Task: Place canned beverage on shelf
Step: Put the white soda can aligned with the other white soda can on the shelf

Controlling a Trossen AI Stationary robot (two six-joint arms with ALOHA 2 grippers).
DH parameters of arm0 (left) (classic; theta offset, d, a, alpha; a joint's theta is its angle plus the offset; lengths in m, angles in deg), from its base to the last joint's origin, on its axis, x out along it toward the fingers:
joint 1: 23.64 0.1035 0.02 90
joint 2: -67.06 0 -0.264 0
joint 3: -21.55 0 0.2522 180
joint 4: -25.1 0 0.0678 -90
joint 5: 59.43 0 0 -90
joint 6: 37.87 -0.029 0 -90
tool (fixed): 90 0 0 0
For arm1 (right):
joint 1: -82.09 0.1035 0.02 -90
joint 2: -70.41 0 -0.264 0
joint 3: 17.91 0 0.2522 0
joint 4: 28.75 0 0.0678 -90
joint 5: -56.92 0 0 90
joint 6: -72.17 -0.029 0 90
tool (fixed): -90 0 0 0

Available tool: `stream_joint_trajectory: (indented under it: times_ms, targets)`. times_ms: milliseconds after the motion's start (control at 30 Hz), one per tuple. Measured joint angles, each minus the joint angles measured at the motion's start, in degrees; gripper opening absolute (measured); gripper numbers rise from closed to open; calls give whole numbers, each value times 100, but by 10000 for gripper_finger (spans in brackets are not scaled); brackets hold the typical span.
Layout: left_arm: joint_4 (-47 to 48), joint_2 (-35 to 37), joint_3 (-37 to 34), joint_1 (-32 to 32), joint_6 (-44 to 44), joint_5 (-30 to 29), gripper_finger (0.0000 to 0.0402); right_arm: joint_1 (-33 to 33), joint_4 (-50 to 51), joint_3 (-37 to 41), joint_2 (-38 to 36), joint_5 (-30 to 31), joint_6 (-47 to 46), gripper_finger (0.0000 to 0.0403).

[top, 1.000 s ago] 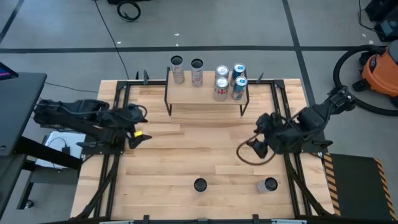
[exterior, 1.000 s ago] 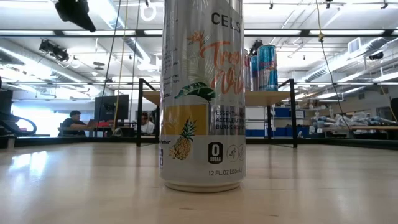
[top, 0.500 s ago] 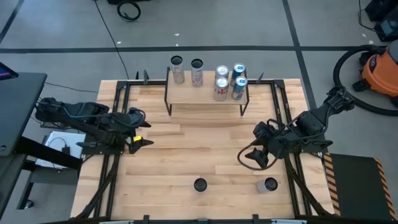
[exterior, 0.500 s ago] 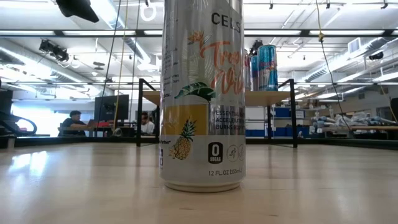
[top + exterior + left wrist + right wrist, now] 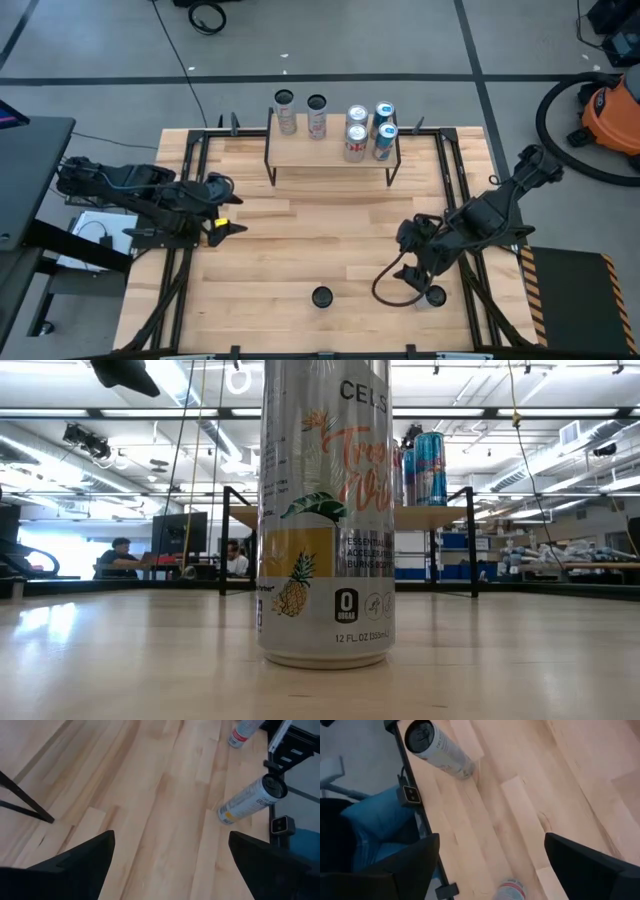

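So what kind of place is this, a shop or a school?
Most likely a robot lab or workshop, not a shop. A wooden table sits between two robot arms, long ceiling lights hang over an open room, and people sit at computer screens in the back.

1. A grey floor (image 5: 400, 40) surrounds the wooden table (image 5: 320, 250), crossed by dark seam lines.
2. An orange shop vacuum (image 5: 612, 115) with a black hose (image 5: 548, 110) stands beyond the table's far right corner.
3. A coiled black cable (image 5: 207, 15) lies on the floor past the table's far edge.
4. A grey-topped desk (image 5: 30, 170) sits left of the table.
5. High above the table, long ceiling lights (image 5: 60, 435) run overhead.
6. Two seated people (image 5: 120, 555) work at a dark monitor (image 5: 180, 532) behind the table.
7. Cluttered benches (image 5: 560, 565) stand at the room's right.
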Motion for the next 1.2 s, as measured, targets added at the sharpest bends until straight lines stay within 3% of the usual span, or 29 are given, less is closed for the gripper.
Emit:
stream_joint_trajectory:
  times_ms: [167, 333, 500, 667, 867, 1200]
  targets:
    - [9, 0, 0, 2, 152, -91, 394, -13, -30, 0, 144, -149, 35, 381]
    - [47, 0, 2, 2, 184, -91, 394, -3, -92, 0, 283, -764, 352, 380]
    - [57, -2, 2, 2, 188, -91, 394, 197, -78, 0, 459, -818, 510, 377]
    - [51, -2, 2, 2, 189, -89, 394, 577, 145, 0, 560, -719, 243, 377]
    - [25, -2, 2, 0, 214, -91, 394, 1164, 484, 0, 560, -185, -501, 375]
    - [-3, -2, 2, 1, 229, -90, 394, 1950, 960, 0, 560, 25, -1291, 375]
